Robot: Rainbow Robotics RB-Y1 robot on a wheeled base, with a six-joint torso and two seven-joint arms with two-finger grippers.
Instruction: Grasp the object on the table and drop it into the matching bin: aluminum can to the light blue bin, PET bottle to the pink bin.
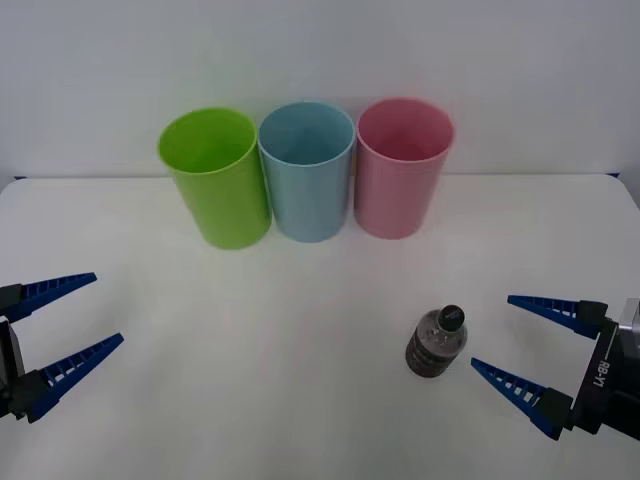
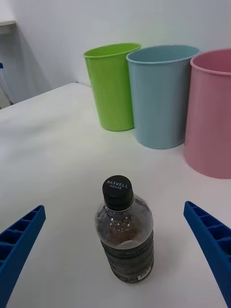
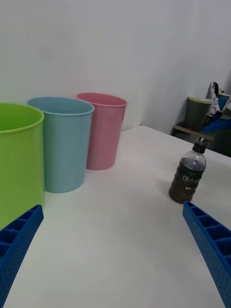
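A: Where do I find the small clear plastic PET bottle (image 1: 436, 342) with dark contents and black screw cap?

B: It stands upright on the broad white table (image 1: 300, 400), on my right side, well in front of the tall pale pink plastic bin (image 1: 401, 168).

A: And the pincers?

B: My right gripper (image 1: 507, 339) sits just beside the bottle, its blue ribbed fingers (image 2: 211, 245) spread wide, holding nothing; the bottle stands apart from them. My left gripper (image 1: 96, 312) hovers at the table's left, likewise wide open and empty.

A: The bins?

B: Lime green bin (image 1: 215, 177), light blue bin (image 1: 307, 170), then pink, in a touching row.
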